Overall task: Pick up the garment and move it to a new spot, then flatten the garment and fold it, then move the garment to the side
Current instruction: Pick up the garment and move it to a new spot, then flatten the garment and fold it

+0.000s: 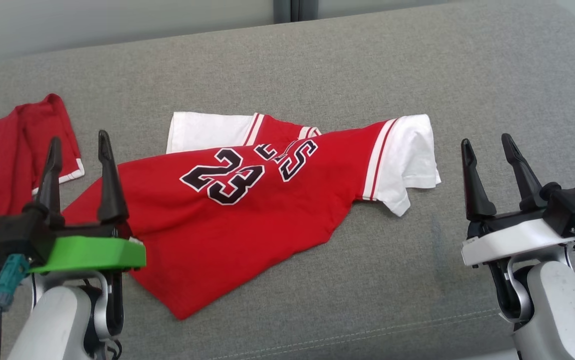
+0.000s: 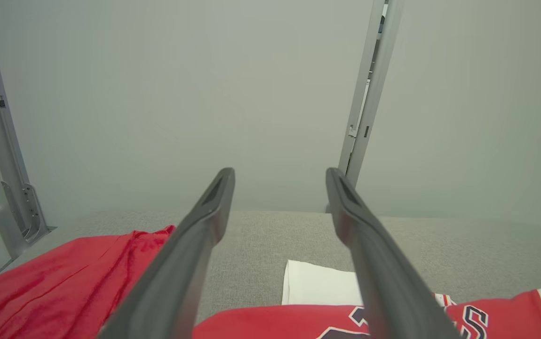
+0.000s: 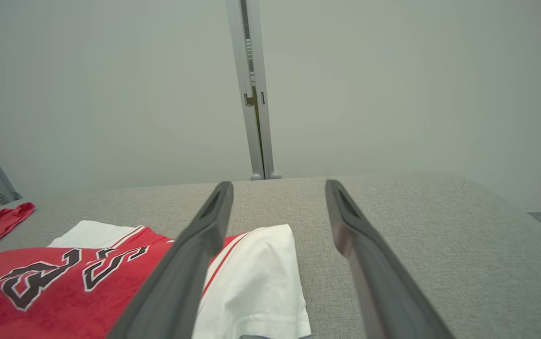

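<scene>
On the grey cushion lies a rumpled red jersey. Flanking it, left gripper and right gripper show fingers spread, empty.

And here's the red short-sleeved jersey of smooth knit fabric, lying loosely spread and slanting across the middle of the grey woven cushion, printed side facing up. Its black-and-white number 23 is showing clearly, while the lettering beside it is buckling into a fold. One white sleeve with red stripes is trailing out at the right, rumpled at its end. The other white sleeve is peeking out flat behind the body on the far side. The hem corner is pointing towards the near edge, and soft creases are running across the chest.
</scene>
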{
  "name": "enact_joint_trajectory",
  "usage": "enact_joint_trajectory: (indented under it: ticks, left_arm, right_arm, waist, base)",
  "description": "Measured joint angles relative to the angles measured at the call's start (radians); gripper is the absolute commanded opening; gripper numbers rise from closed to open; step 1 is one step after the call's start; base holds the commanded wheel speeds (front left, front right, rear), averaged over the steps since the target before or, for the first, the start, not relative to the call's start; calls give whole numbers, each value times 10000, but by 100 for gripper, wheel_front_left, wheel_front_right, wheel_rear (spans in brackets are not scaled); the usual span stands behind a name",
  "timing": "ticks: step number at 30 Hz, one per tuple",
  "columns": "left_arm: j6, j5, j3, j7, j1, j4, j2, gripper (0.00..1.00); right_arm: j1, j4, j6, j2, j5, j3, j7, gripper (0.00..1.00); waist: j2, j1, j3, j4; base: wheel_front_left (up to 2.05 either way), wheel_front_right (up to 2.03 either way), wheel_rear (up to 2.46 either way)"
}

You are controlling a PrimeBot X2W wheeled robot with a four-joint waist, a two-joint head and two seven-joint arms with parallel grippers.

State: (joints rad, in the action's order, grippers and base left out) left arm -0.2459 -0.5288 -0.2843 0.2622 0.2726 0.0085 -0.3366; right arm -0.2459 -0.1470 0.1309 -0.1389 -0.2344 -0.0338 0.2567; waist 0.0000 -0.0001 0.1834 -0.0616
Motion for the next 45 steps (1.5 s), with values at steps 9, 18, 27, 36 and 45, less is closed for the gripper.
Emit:
enact_joint_trajectory:
  ticks: [9,18,27,36,45]
  left_arm:
    - [21,589,-38,0,-1465,61,-31,100]
    - [-2,633,-25,2,-2430,42,102,100]
    - [171,479,54,2,-2772,318,274,100]
    - [255,497,25,2,-2720,625,307,100]
    - [1089,571,-1160,-1099,-2309,1026,326,100]
  right_arm:
    - [574,-207,0,73,44,-15,-171,100]
    - [1220,-245,0,295,163,31,-316,100]
    - [1646,-13,0,414,288,159,-579,100]
    - [1755,213,0,474,376,173,-748,100]
    - [1804,316,0,443,387,107,-888,100]
  waist:
    - [0,0,-693,88]
    - [0,0,-1486,91]
    - [0,0,-2028,121]
    - [0,0,-2068,268]
    - [0,0,-1992,441]
  base:
    - [0,0,0]
    - [0,0,0]
    - [0,0,0]
    - [0,0,0]
    - [0,0,0]
